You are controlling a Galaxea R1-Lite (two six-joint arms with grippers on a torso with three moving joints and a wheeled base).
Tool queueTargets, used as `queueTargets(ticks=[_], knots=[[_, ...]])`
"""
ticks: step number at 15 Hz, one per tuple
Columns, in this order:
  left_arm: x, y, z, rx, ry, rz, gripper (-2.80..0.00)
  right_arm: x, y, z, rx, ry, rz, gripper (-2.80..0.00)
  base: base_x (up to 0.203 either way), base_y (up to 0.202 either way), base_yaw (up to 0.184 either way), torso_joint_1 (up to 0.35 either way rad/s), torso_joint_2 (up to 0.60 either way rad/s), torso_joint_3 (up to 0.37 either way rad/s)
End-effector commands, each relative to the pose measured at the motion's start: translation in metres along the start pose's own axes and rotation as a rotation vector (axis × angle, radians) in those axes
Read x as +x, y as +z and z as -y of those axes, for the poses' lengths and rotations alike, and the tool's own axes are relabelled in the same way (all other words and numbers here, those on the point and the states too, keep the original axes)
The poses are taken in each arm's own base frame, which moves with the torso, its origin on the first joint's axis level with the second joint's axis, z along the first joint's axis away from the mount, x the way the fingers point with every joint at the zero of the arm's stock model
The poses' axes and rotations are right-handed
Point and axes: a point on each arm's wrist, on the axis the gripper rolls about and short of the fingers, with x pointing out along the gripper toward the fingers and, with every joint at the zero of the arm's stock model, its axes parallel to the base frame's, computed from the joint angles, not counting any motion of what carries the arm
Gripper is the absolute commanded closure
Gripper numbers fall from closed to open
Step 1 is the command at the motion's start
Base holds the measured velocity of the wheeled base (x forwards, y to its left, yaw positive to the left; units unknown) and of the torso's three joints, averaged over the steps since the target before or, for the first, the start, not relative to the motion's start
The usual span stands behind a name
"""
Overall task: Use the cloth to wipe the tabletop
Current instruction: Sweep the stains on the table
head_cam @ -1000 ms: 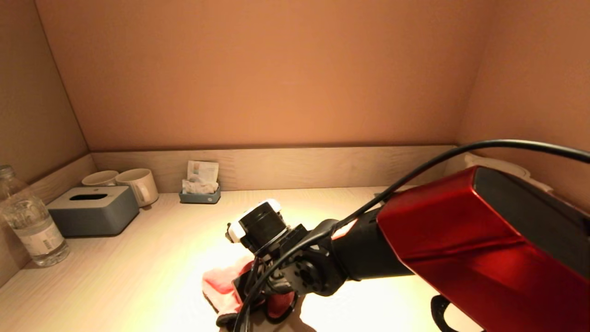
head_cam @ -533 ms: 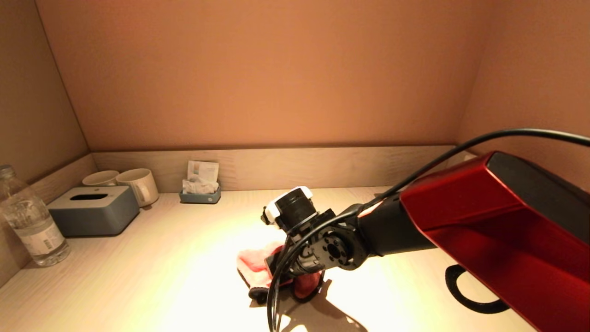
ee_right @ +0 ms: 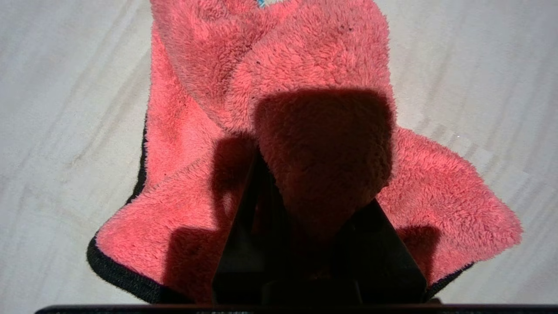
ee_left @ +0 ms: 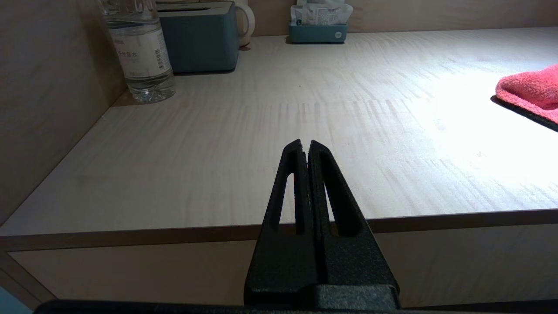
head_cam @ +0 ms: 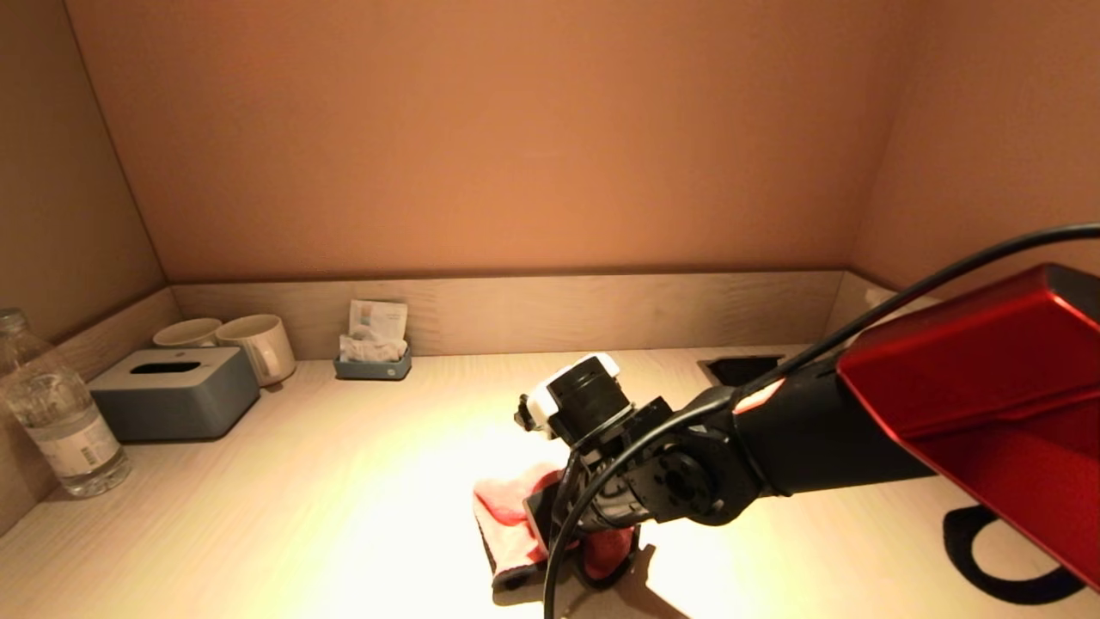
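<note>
The right gripper [head_cam: 593, 537] is pinching a fold of the pink cloth [head_cam: 507, 516], pressing it against the tabletop [head_cam: 301, 516] near the front edge. The left gripper [ee_left: 305, 150] is waiting, clenched on nothing, off that edge. The bunched cloth risks sliding free mid-stroke.
</note>
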Motion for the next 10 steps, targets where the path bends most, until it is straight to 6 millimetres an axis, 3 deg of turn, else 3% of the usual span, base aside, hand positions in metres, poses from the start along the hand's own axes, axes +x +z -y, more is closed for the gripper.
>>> queueTargets(ticks=[1, 6, 10], knots=[[0.000, 0.000, 0.000, -0.001, 0.000, -0.002, 0.00, -0.004, -0.005, -0.020, -0.043, 0.036, -0.004, 0.00, 0.000, 0.000, 0.000, 0.000, 0.00, 0.000], [0.000, 0.000, 0.000, -0.001, 0.000, -0.001, 0.00, -0.003, -0.015, -0.065, -0.141, 0.108, -0.012, 0.00, 0.000, 0.000, 0.000, 0.000, 0.00, 0.000], [0.000, 0.000, 0.000, -0.001, -0.001, -0.001, 0.00, 0.013, -0.001, -0.076, -0.150, 0.116, 0.007, 0.00, 0.000, 0.000, 0.000, 0.000, 0.00, 0.000]])
